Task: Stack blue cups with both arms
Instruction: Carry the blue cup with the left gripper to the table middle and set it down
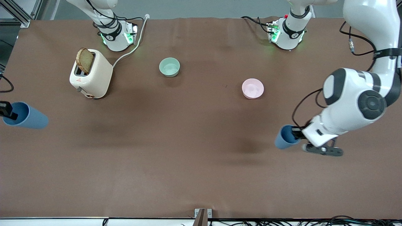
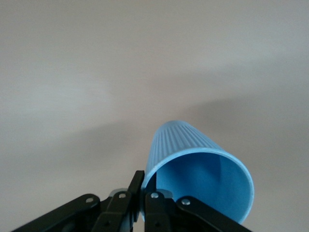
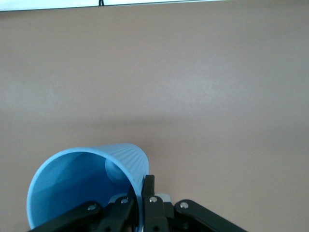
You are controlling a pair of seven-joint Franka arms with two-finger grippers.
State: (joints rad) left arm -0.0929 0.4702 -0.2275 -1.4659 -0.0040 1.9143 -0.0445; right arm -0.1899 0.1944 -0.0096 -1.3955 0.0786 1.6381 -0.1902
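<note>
Pinching rims, left claw [image 2: 143, 191] and right claw [image 3: 143, 193] each grip a blue cup [image 2: 193, 169] [image 3: 87, 179], both seen frontally.

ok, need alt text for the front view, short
Each arm holds a blue cup by its rim above a brown table: the left gripper with the left arm's cup, the right gripper with the right arm's cup. Near the bases sit a toaster holding bread, a green bowl and a pink bowl.

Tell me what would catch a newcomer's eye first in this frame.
Each arm holds a blue cup by its rim: the left gripper carries one cup over the left arm's end of the table, the right gripper the other cup over the right arm's end. A toaster with bread stands near the right arm's base.
</note>
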